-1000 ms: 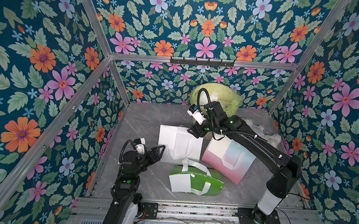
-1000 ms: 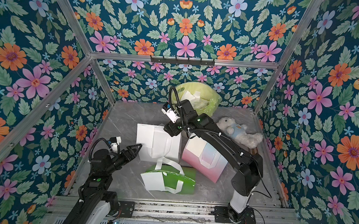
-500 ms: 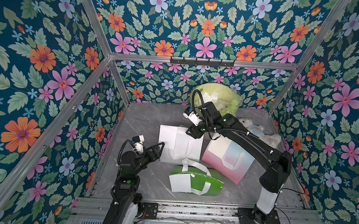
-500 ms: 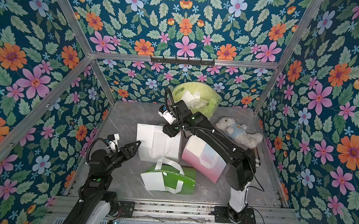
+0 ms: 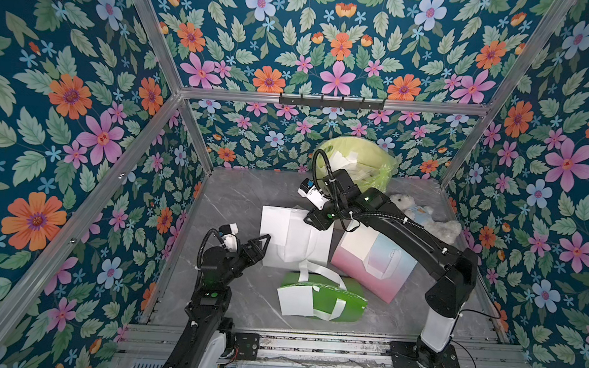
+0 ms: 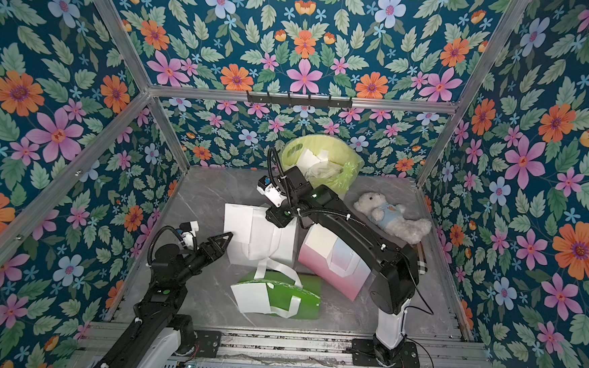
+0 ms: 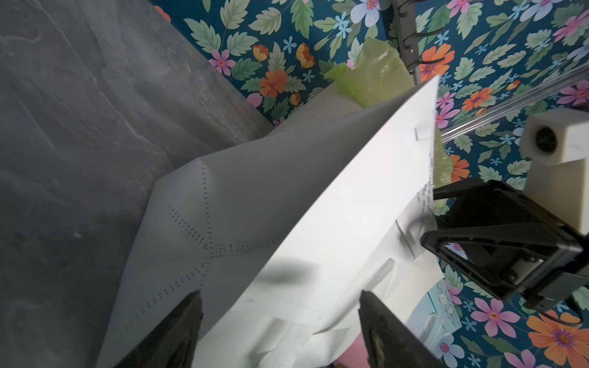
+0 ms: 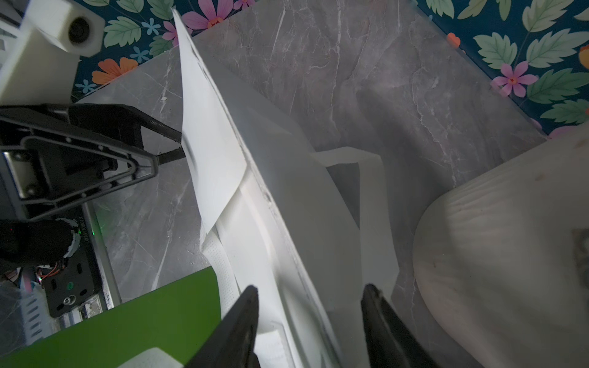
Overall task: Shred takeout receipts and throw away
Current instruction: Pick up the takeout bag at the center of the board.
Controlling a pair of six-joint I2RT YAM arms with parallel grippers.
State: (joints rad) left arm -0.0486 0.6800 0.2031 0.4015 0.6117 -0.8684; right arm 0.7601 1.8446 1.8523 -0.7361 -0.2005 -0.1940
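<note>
Since everything sits on the grey marble-look tabletop (image 5: 236, 195), I'm using it as the clock face, as seen in both top views. Around 8 o'clock the left gripper (image 5: 264, 245) has its jaws apart, straddling the 7 o'clock corner of a thin white rectangular paper receipt (image 5: 275, 225). The left wrist view shows the sheet running between the two fingers with neither one pressing on it. That receipt sits on the 9 o'clock side of the white fabric bag with strap handles (image 5: 300, 243), mid-table. At 6 o'clock a flat green bag (image 5: 343, 301) lies with a second white receipt (image 5: 294, 301) on its 9 o'clock end. The right gripper (image 8: 309, 289) reaches down over the white bag's 12 o'clock edge. Its jaws are apart too, with the bag's rim between them, and nothing looks pinched. At 3 o'clock a pink-to-blue bag (image 5: 375, 270) carries a third receipt (image 5: 356, 243). At roughly 1 o'clock there's a bin lined with yellow-green plastic (image 5: 385, 169) with white paper bits (image 5: 342, 158) inside. A pale plush bear (image 5: 421, 213) lies at 2 o'clock.
</note>
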